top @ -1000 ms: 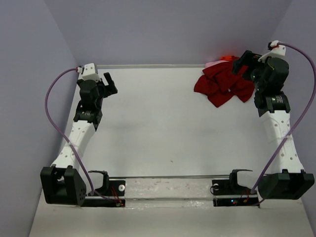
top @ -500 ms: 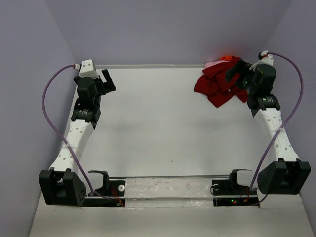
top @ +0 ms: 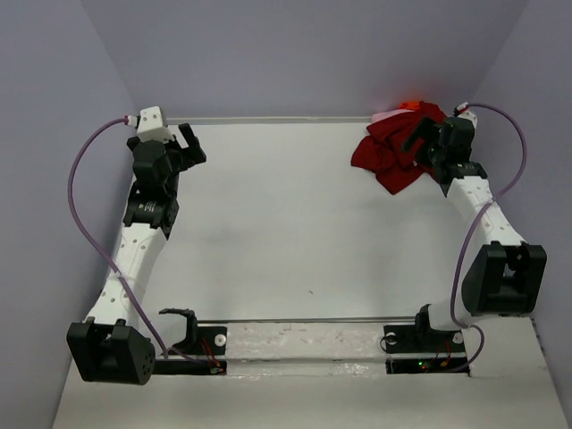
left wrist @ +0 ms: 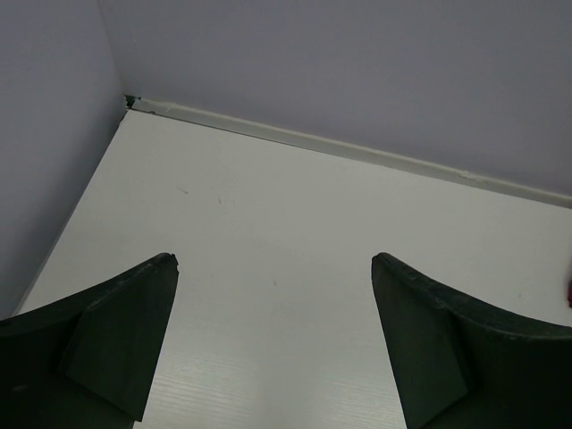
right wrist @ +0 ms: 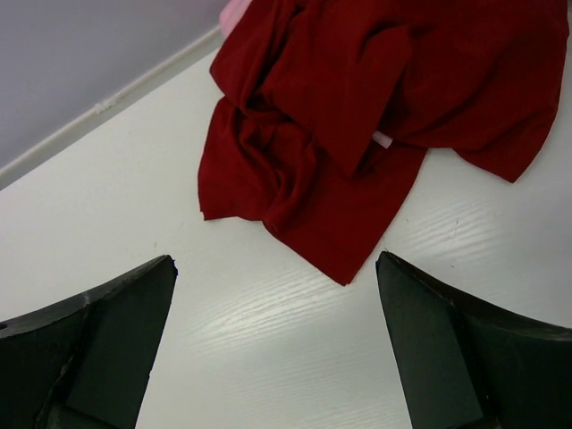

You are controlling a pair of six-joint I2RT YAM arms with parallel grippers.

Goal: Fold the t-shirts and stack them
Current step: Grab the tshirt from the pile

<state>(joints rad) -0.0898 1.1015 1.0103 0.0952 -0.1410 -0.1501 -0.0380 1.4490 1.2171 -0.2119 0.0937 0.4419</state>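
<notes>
A crumpled dark red t-shirt (top: pixel 393 154) lies in the far right corner of the white table (top: pixel 286 232). A light pink shirt (top: pixel 382 115) and a bright orange one (top: pixel 411 105) peek out behind it at the wall. My right gripper (top: pixel 422 134) hovers open over the red shirt's right part. In the right wrist view the red shirt (right wrist: pixel 357 116) fills the upper half, its lower tip just ahead of the open right gripper (right wrist: pixel 275 259), with a sliver of pink (right wrist: pixel 231 12) at the top. My left gripper (top: pixel 190 146) is open and empty at the far left; the left wrist view shows it (left wrist: pixel 273 257) over bare table.
Purple walls (top: pixel 286 54) close in the table at the back and both sides. A ledge (left wrist: pixel 357 150) runs along the far edge. The arm bases and a rail (top: pixel 304 340) sit at the near edge.
The right arm has lowered and swung left, bringing its open gripper down over the red shirt. The left arm has shifted slightly left and back.
</notes>
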